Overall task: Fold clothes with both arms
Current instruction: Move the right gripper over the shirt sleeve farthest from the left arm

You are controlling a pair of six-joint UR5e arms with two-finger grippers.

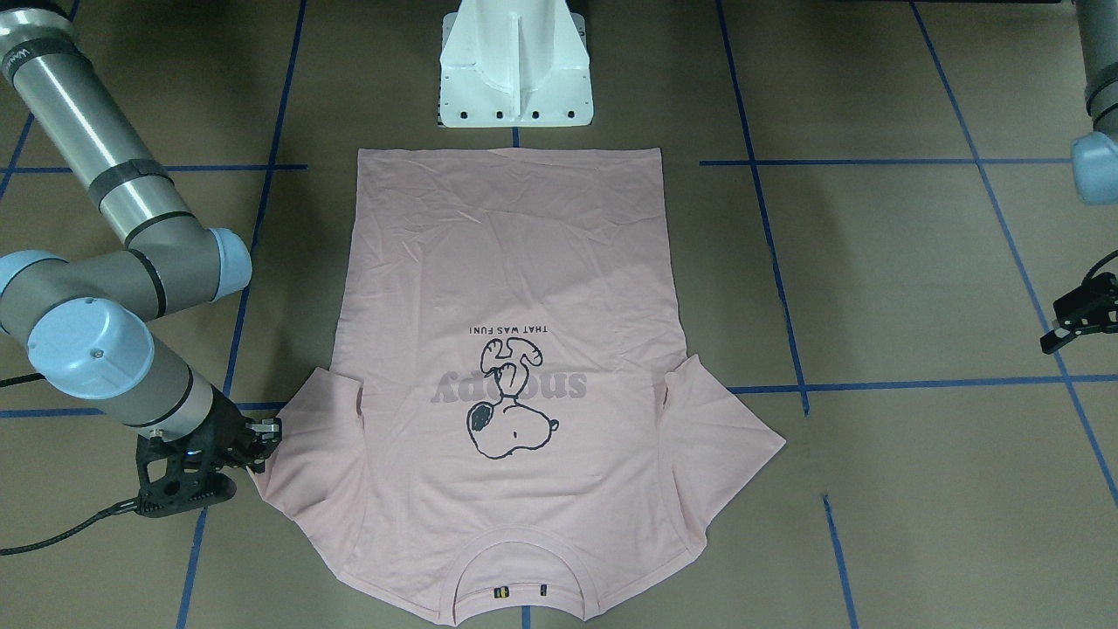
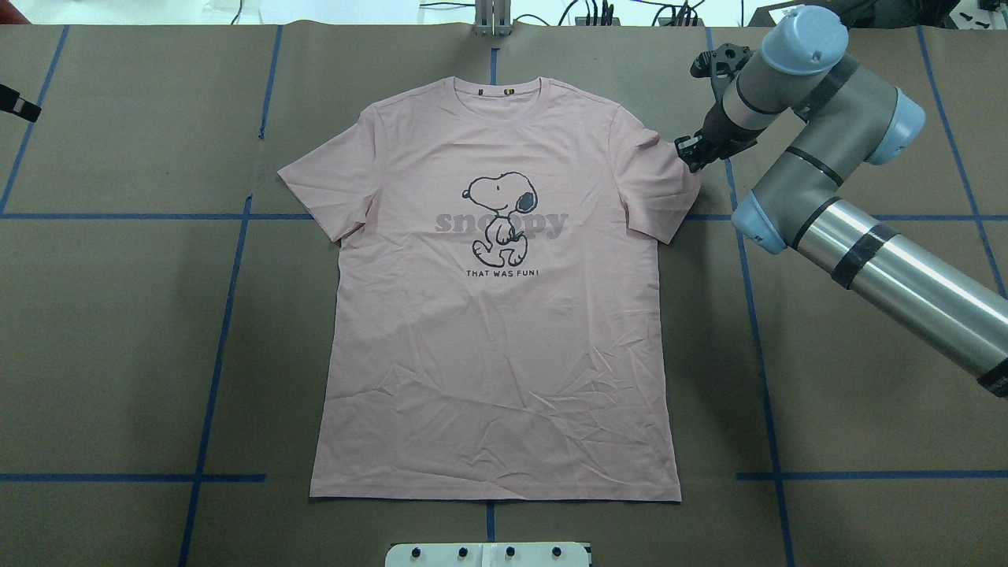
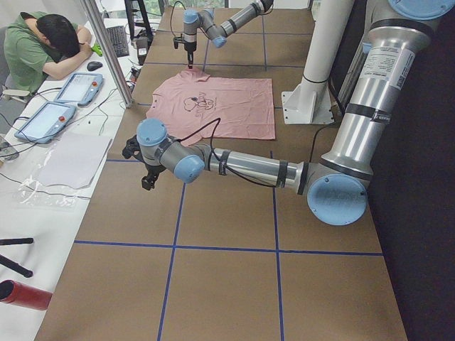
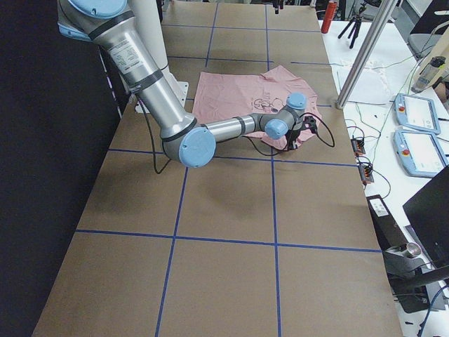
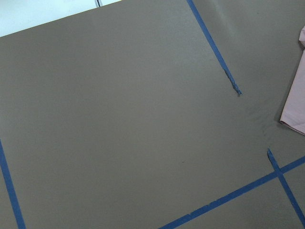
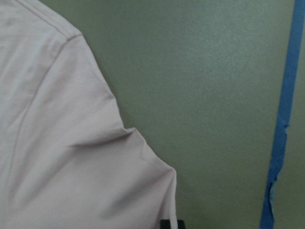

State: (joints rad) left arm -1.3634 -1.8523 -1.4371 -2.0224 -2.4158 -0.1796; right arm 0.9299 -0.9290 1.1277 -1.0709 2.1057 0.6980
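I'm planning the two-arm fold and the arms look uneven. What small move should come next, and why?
Probably bring the right end effector, with the sleeve it grips, in over the shirt. The right end effector sits at the edge of that sleeve, which puckers there, while the left one hangs over bare table, well clear of the flat, print-up shirt.
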